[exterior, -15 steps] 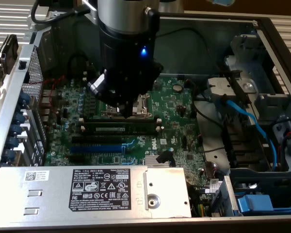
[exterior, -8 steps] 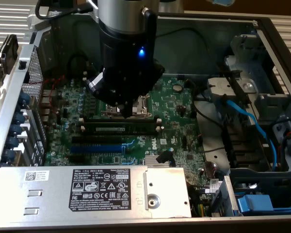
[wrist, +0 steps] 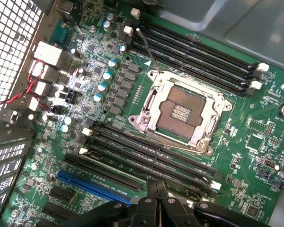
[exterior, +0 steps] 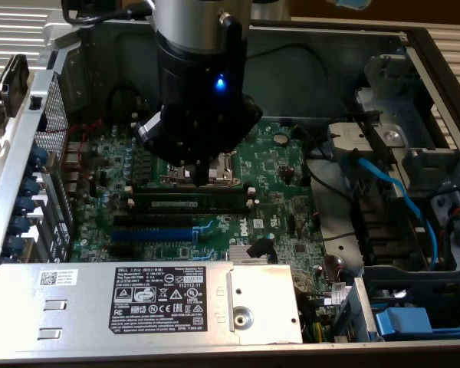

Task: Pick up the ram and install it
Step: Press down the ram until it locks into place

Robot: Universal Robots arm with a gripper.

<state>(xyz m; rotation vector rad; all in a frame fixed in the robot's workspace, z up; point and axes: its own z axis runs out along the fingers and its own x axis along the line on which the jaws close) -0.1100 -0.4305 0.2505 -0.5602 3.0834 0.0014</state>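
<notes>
The ram [exterior: 190,205] is a long narrow stick with a pale label strip. It stands on edge in the bank of black memory slots [wrist: 146,158] in front of the CPU socket [exterior: 215,165]. My gripper [exterior: 202,178] hangs over the socket's front edge, its tip just behind and above the ram and apart from it. In the wrist view the two fingers [wrist: 150,196] meet with nothing between them, so the gripper [wrist: 156,189] is shut and empty. A second bank of black slots [wrist: 199,56] lies on the socket's far side.
A blue expansion slot [exterior: 149,234] runs just in front of the memory slots. The silver power supply [exterior: 138,299] fills the near side of the case. A blue cable [exterior: 391,188] and drive bays sit at the exterior view's right. Red wires [wrist: 9,99] hang by the perforated rear wall.
</notes>
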